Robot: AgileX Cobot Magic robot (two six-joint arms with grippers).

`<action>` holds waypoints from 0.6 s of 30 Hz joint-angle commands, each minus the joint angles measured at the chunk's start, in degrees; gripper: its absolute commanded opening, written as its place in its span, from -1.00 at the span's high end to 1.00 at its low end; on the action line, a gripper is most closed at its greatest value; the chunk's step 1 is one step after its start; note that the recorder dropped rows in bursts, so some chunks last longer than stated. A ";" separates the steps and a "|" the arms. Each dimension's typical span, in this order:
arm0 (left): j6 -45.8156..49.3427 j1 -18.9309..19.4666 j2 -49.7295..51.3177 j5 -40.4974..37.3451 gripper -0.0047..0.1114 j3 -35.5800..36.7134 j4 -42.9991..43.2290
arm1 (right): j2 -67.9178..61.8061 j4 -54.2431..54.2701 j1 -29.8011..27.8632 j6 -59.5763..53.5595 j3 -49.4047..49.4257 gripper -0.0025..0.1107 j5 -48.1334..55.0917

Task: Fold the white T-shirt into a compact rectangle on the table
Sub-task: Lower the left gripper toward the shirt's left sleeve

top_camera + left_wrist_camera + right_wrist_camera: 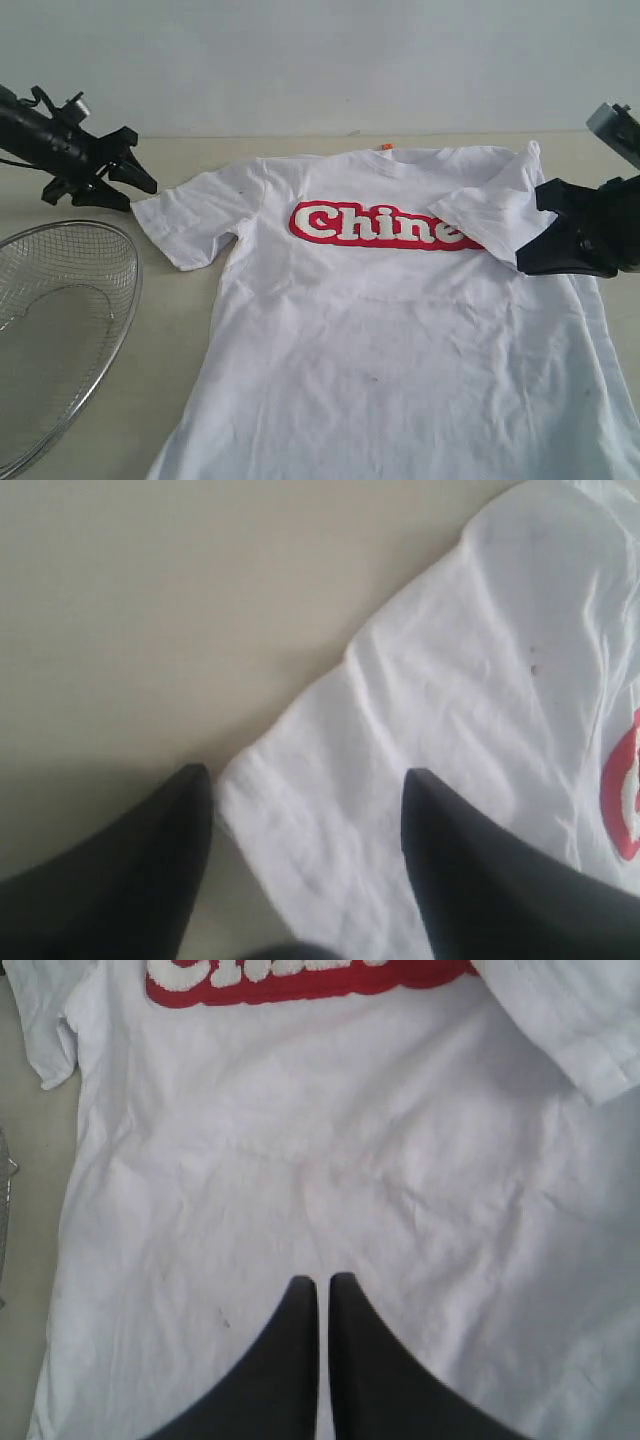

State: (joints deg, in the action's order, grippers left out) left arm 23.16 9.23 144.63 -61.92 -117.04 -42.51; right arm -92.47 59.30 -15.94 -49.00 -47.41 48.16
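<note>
White-on-beige, barely started tbh. Got the white T-shirt (380, 340) face-up on the counter (200, 150) beside the basket (120, 240), only the sleeve (490, 205) farthest from it folded in. Seeing left claw (305, 775) apart at the basket-side sleeve (185, 225), right claw (322, 1282) pinched together, empty.

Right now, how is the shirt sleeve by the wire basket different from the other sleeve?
The flat sleeve, by the basket, lies spread out on the table; the folded sleeve is turned in over the chest. The folded sleeve hides the end of the red banner; the flat sleeve covers nothing. The open left gripper is at the flat sleeve's edge; the right gripper, shut, grips neither sleeve. Both sleeves are short and white.
</note>
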 commanded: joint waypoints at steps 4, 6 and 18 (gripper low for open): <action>-0.29 -0.65 1.50 1.13 -0.02 -0.31 0.69 | 0.62 0.16 -0.08 -0.59 0.08 0.96 -0.31; -0.32 -0.65 1.50 1.13 0.01 -0.31 0.74 | 0.62 0.16 -0.08 -0.59 0.08 0.96 -0.42; -0.21 -0.65 1.61 1.78 0.69 -0.31 0.83 | 0.62 0.16 -0.08 -0.59 0.08 0.96 -1.62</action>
State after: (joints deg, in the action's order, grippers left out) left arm 23.16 8.74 145.84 -60.56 -117.24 -42.64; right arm -92.47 59.30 -15.94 -49.00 -47.41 46.98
